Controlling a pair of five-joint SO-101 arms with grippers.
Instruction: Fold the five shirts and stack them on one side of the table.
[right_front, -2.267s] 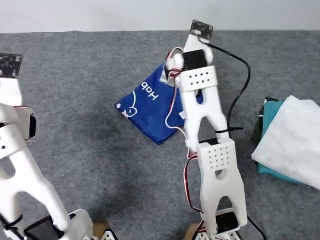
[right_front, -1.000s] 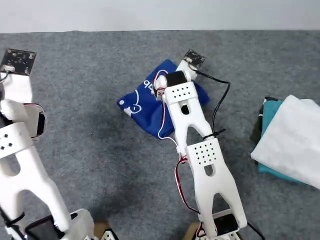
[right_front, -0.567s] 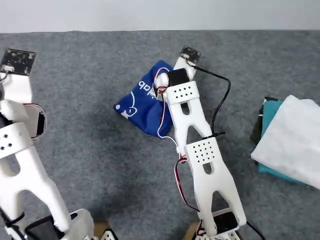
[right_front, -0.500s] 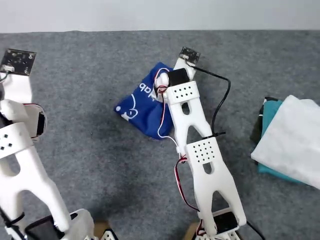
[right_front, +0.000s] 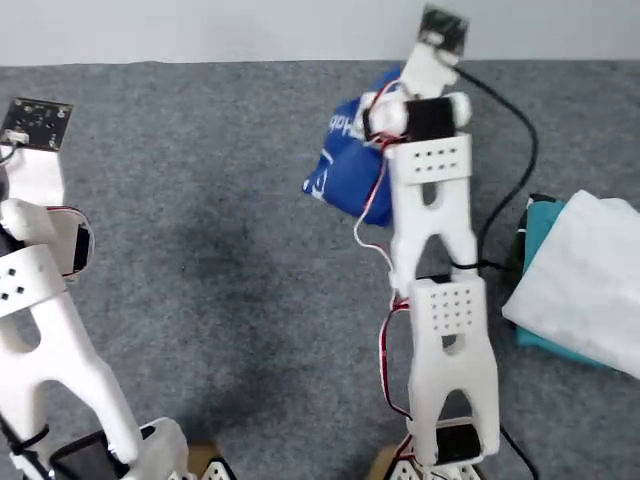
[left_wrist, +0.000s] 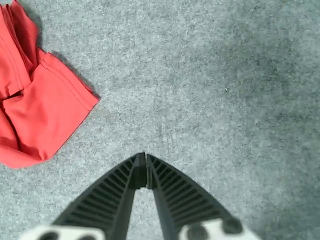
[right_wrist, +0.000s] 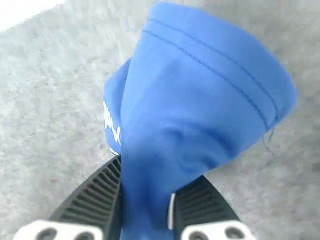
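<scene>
As the right gripper (right_wrist: 145, 202), clamping the blue shirt (right_front: 345, 175), has lifted it toward 1 o'clock, stacking likely follows; left gripper (left_wrist: 145, 171) pinched together, empty.

We see a table covered in a grey, short-piled, carpet-like mat (right_front: 200, 180) that runs from the near edge to the far one, its surface speckled and evenly textured. In the left wrist view the same grey mat (left_wrist: 225, 75) shows its fine fibres close up, and in the right wrist view it (right_wrist: 45, 75) lies underneath as a blurred backdrop. Along the far edge of the mat we see a plain white band (right_front: 200, 30), which also appears as a pale corner (right_wrist: 20, 7) in the right wrist view.
</scene>
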